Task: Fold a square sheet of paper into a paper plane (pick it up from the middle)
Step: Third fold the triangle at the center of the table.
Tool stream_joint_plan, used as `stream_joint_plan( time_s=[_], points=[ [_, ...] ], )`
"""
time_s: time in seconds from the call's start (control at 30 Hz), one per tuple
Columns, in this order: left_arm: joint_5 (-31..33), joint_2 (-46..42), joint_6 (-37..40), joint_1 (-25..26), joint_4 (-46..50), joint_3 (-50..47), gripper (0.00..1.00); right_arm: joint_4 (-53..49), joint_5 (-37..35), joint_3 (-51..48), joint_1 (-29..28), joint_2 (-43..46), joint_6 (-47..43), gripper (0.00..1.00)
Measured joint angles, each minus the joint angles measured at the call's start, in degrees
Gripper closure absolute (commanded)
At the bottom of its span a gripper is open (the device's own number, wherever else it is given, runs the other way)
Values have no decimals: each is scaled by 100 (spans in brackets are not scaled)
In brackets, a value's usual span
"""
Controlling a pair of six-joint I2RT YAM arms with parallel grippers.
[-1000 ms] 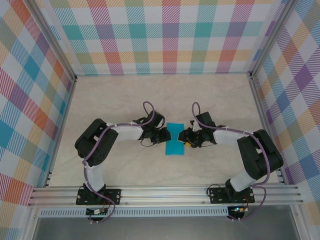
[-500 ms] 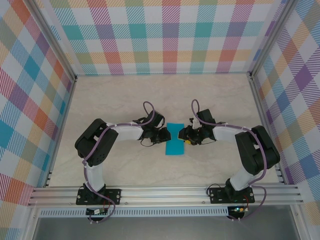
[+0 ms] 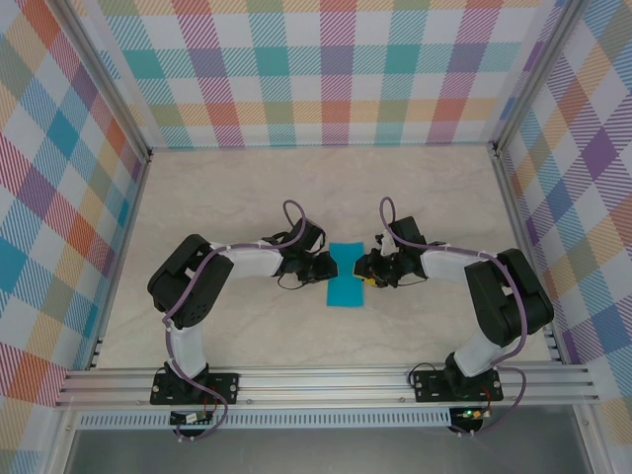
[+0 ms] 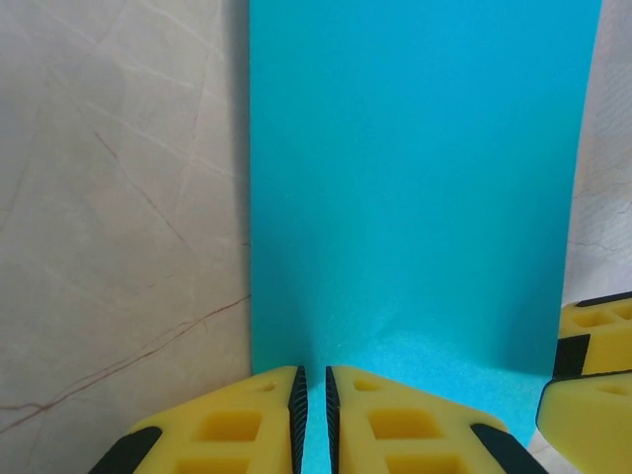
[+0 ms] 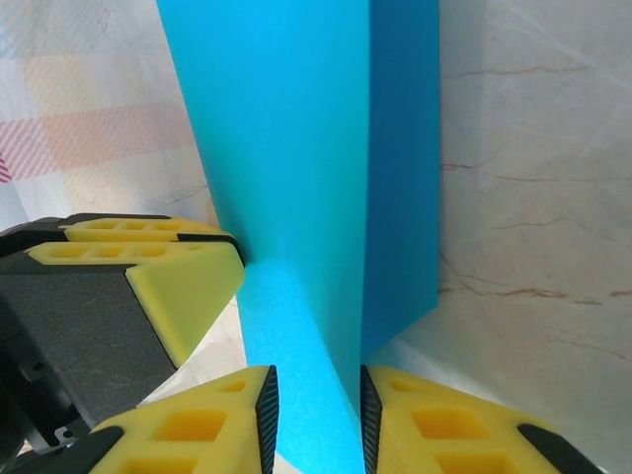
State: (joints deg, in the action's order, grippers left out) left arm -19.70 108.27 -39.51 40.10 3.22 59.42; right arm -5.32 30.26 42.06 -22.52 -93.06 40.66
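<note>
The teal-blue sheet of paper (image 3: pixel 346 275) lies at the table's middle as a narrow rectangle, folded over lengthwise. My left gripper (image 3: pixel 326 267) is at its left edge, and in the left wrist view this gripper (image 4: pixel 313 395) is shut on the paper (image 4: pixel 415 178), the pads nearly touching. My right gripper (image 3: pixel 363 269) is at the right edge. In the right wrist view it (image 5: pixel 314 415) stands open, with a raised flap of the paper (image 5: pixel 296 178) running between its fingers above a darker lower layer. The left gripper's yellow fingers (image 5: pixel 178 276) show beyond the flap.
The marbled beige table (image 3: pixel 247 197) is walled by plaid panels (image 3: pixel 326 69) at the back and sides. An aluminium rail (image 3: pixel 326 380) carries both arm bases at the near edge. The right gripper's fingers (image 4: pixel 592 336) sit close to the left one across the paper.
The right arm has shifted slightly toward the far side, its gripper edging along the paper's right edge. The left arm and the paper have held still.
</note>
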Motion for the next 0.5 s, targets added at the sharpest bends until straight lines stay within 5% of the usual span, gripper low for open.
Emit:
stream_joint_plan(
  time_s=[0.5],
  points=[
    [195, -870, 496, 22, 256, -170, 51, -146, -105, 61, 0, -120, 286, 86]
  ],
)
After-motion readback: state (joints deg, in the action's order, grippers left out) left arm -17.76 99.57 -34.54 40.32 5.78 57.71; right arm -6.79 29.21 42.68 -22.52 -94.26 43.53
